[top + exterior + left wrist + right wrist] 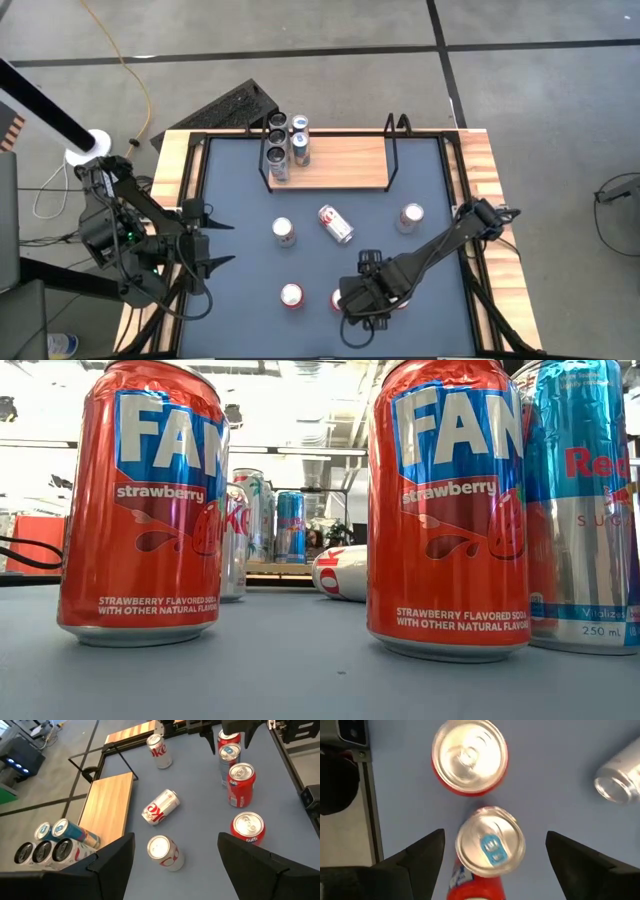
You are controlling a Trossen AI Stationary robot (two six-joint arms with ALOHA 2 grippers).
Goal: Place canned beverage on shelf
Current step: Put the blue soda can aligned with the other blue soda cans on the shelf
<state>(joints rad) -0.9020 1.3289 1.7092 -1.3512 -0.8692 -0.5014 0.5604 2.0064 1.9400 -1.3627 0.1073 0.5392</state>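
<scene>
Blue and silver with a silver lid, a slim can (487,842) stands near the table's front edge, right of centre, directly under the right gripper (490,857), whose jaws are spread wide on either side of it and grip nothing. A red Fanta can (470,757) stands just beside it, with a second (291,296) further left along the front. The shelf (340,162) lies at the back edge, its left end already holding a cluster of cans (284,145), the rest of the board bare. To do this grasp well, I would lower the fingers evenly around the slim can, keeping clear of its red neighbour, and close at mid-height. The left gripper (222,244) waits released near the left edge.
</scene>
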